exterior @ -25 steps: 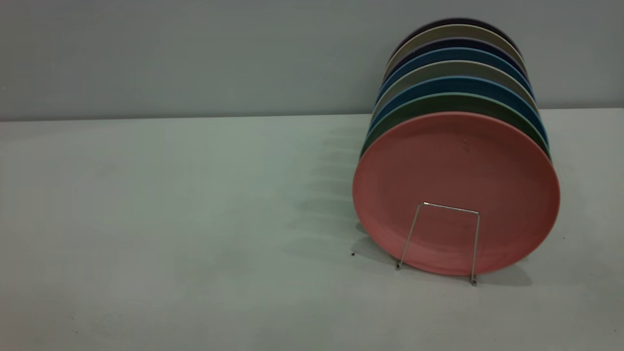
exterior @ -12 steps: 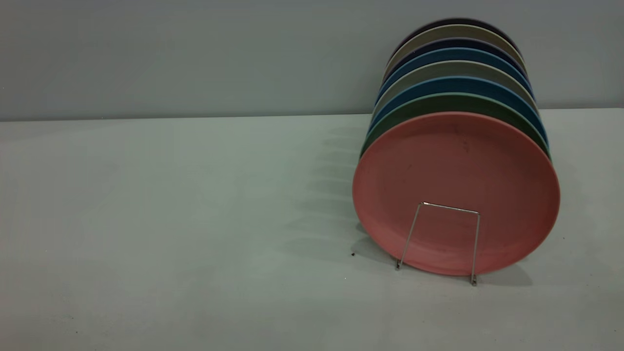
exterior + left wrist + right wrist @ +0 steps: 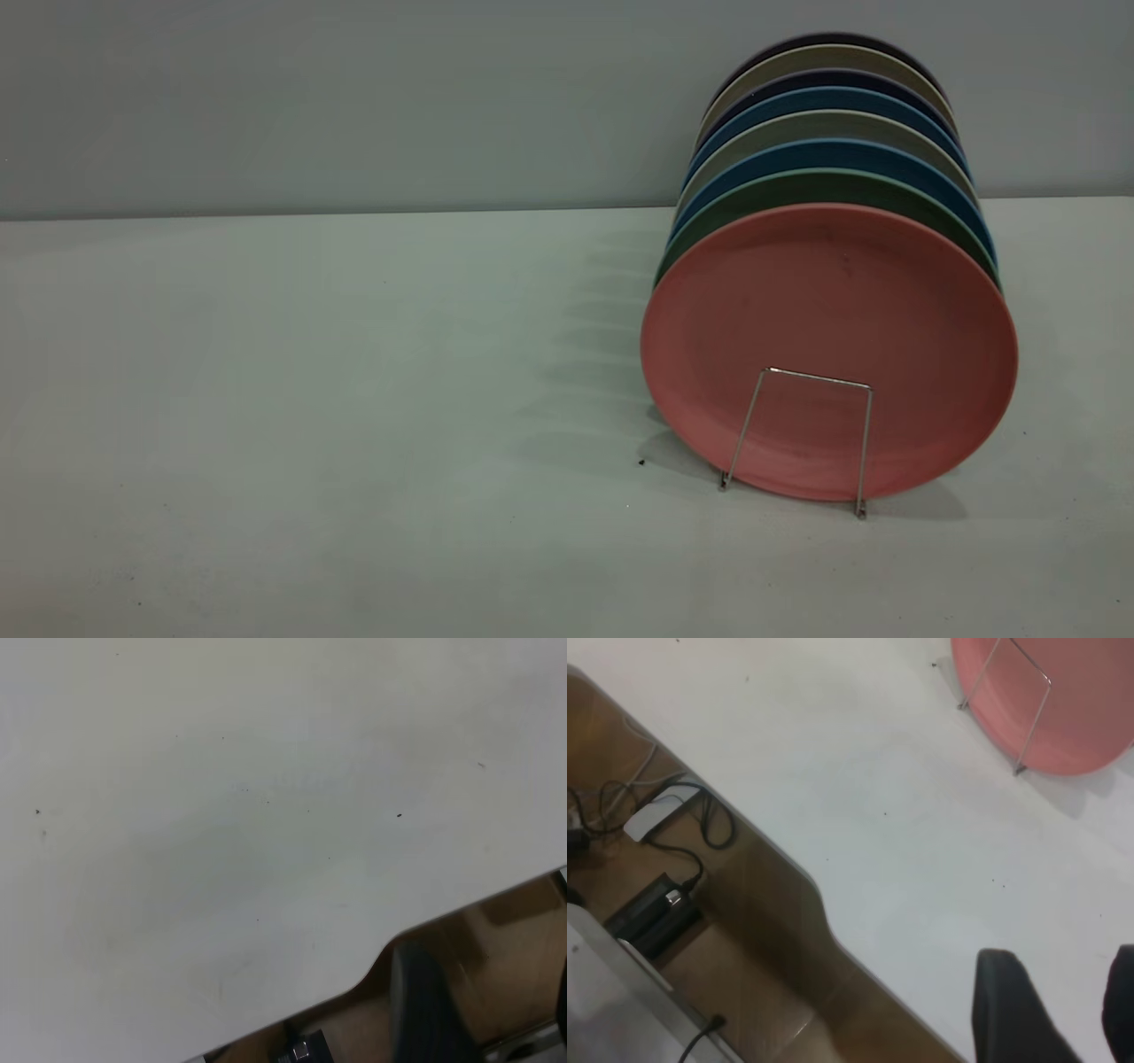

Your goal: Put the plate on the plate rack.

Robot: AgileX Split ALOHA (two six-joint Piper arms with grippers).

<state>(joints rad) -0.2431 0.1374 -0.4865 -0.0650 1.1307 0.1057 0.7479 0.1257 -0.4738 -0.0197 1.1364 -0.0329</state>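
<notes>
The salmon-pink plate [image 3: 828,350] stands on edge at the front of the row in the silver wire plate rack [image 3: 802,439], leaning back on the teal-green plate [image 3: 797,190]. A front wire loop crosses its lower face. The right wrist view shows the plate's lower part [image 3: 1063,700] and that loop [image 3: 1010,704], far from my right gripper [image 3: 1061,955], which is open and empty over the table near its front edge. My left gripper [image 3: 487,970] is open and empty beyond the table's edge. Neither gripper shows in the exterior view.
Several more plates, blue [image 3: 828,155], grey and dark, fill the rack behind. The white table [image 3: 354,399] stretches bare to the rack's left. Below the table's edge are cables and a white power box [image 3: 660,811] on a brown floor.
</notes>
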